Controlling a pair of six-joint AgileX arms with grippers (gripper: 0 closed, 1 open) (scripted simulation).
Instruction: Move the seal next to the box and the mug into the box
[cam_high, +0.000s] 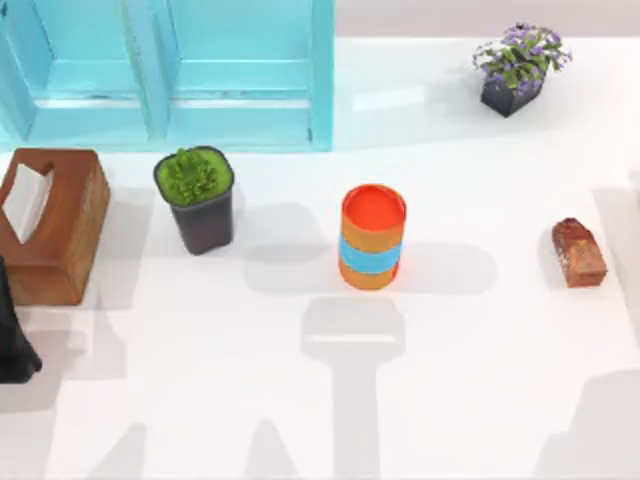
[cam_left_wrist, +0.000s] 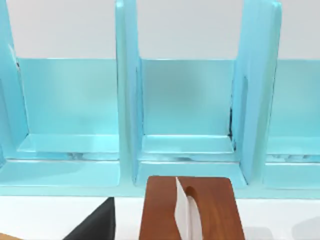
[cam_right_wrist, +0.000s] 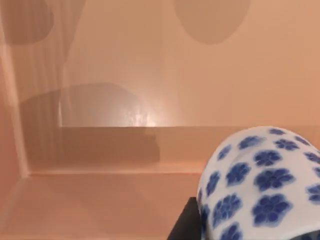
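Taking the orange cylinder (cam_high: 373, 237) mid-counter (cam_high: 300, 400) as the reference. Far to its left, at the counter's edge, the left arm (cam_high: 12, 345) sits parked just in front of the tissue box (cam_high: 50, 225). Its wrist camera looks over that box at the teal rack (cam_left_wrist: 185, 100). I can't tell how its grip stands. The green plant pot (cam_high: 196, 198) is between the tissue box and the cylinder.

Well right of the cylinder, the seal (cam_high: 578, 252) lies on the counter untouched, so that half of the job isn't done yet.

The right wrist view is where the action is. The mug (cam_right_wrist: 260, 185) is right up against the camera, tipped a bit, with tan walls and a floor behind it. I read those as the inside of the box (cam_right_wrist: 100, 150). A dark bit of the right gripper (cam_right_wrist: 184, 224) touches the mug's side, so the arm looks to be reaching down into the box from above. I honestly can't tell if the mug is clamped or already let go.

My guess is the step in hand is setting the mug down in there. To do it well:
- keep the mug off the walls
- bring it down until the base meets the floor and level out the tilt
- only then let go
- pull straight up so nothing knocks it over
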